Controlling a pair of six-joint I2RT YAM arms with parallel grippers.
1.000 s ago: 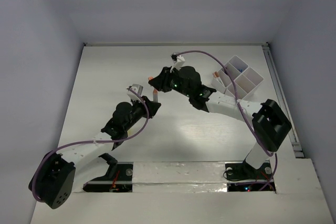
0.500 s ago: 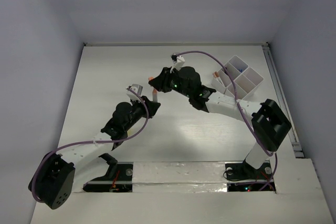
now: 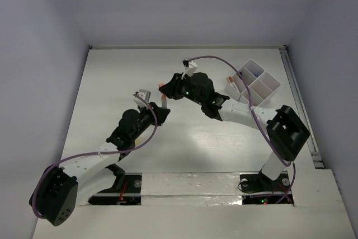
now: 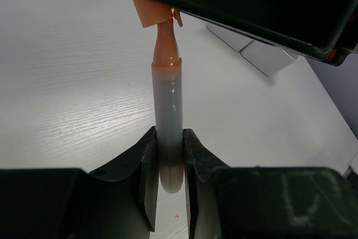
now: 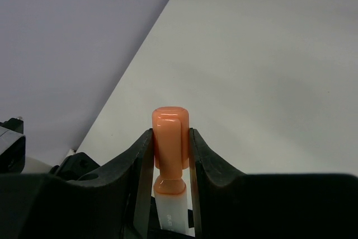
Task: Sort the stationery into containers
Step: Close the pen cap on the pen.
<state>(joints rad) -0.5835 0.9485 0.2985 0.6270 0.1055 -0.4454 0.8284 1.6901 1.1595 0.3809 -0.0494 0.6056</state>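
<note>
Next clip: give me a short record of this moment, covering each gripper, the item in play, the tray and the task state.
left gripper: shut on tube, grey body
right gripper: shut on cap, orange
tube: spans between both grippers, mid-table
tray: far right of table, apart from both grippers
task state: tube not yet in tray

We see the orange-capped grey tube point(image 4: 168, 110) gripped at its two ends, and the white divided tray point(image 3: 273, 85) standing at far right.
</note>
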